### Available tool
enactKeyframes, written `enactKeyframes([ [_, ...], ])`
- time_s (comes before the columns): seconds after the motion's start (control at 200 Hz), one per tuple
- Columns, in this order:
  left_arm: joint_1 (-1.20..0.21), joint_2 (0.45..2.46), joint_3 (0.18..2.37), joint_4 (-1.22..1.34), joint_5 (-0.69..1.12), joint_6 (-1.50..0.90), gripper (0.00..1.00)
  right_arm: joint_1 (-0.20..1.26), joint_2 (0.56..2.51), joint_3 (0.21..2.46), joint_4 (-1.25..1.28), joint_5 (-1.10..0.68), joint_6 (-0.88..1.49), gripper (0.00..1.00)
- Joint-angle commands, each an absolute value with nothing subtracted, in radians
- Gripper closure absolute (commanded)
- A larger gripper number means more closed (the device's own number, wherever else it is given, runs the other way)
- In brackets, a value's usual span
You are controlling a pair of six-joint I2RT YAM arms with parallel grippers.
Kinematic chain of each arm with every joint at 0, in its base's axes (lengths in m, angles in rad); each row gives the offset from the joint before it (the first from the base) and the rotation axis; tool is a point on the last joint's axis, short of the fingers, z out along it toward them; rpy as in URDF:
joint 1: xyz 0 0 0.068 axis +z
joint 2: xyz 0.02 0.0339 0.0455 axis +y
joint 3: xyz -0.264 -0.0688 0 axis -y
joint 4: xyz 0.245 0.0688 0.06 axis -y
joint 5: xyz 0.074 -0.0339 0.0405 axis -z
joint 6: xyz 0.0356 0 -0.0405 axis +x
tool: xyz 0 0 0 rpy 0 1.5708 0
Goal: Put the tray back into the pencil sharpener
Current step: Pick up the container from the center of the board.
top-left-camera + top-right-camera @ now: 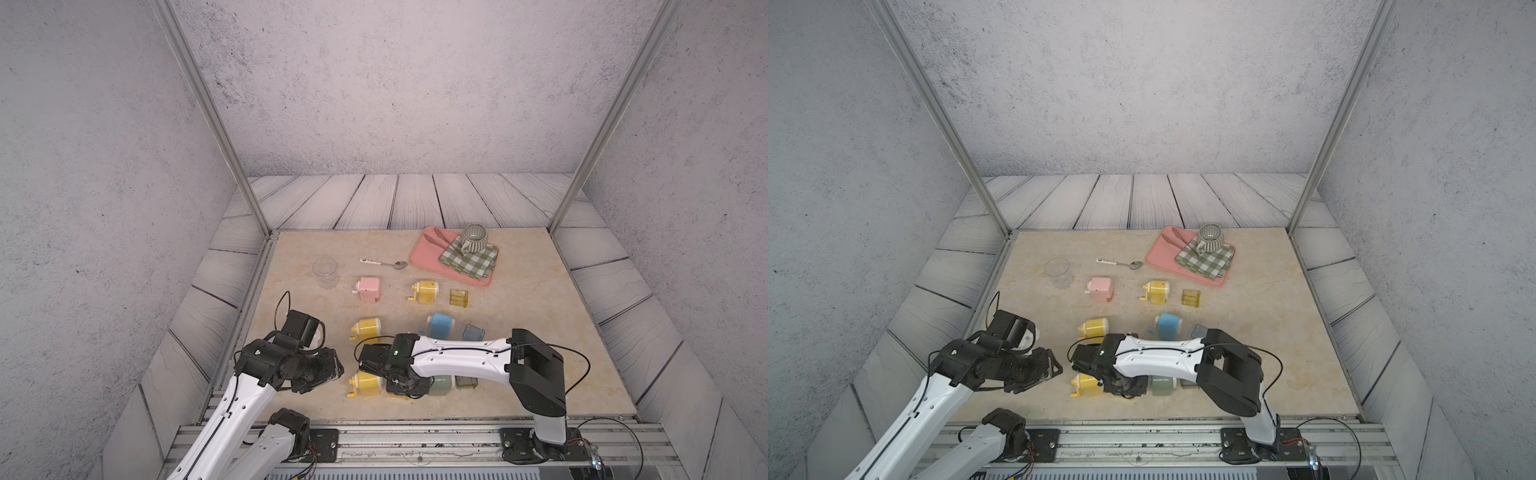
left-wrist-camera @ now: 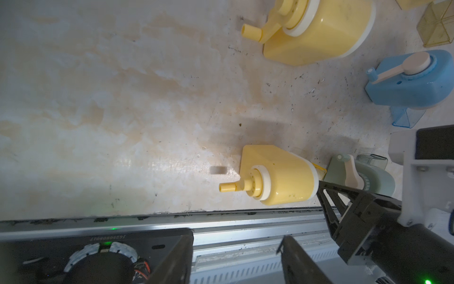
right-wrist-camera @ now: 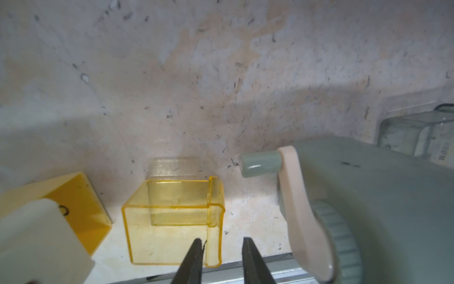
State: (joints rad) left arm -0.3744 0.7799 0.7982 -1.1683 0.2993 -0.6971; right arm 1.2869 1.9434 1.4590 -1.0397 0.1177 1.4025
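**Pinch square, slide level**

At the desk's front edge the right claw (image 3: 222,255) stands open astride a wall of the yellow tray (image 3: 172,221), not pinching. Best close squarely, keep it level, and slide it into the yellow sharpener (image 3: 73,196) just beside. Left claw (image 2: 235,260): open, empty. Lettering on the grey tray (image 3: 412,137) farther along is unreadable.

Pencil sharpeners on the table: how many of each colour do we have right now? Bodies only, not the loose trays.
Yellow sharpeners: 3
Pink sharpener: 1
Blue sharpener: 1
Green sharpener: 1
Total: 6
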Motion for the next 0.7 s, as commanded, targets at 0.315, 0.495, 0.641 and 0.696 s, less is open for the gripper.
enactKeyframes([
  [0.315, -0.382, 0.793, 0.799, -1.156, 0.288, -0.693, 0.39, 1.26, 1.96, 1.424, -0.999, 0.074, 1.404, 0.71],
  [0.495, -0.382, 0.793, 0.798, -1.155, 0.285, -0.692, 0.39, 1.255, 1.952, 1.408, -0.993, 0.072, 1.405, 0.71],
  [0.641, -0.382, 0.795, 0.797, -1.148, 0.284, -0.695, 0.39, 1.254, 1.959, 1.404, -0.984, 0.063, 1.398, 0.73],
  [0.696, -0.382, 0.796, 0.797, -1.145, 0.285, -0.696, 0.39, 1.252, 1.966, 1.404, -0.982, 0.06, 1.393, 0.75],
])
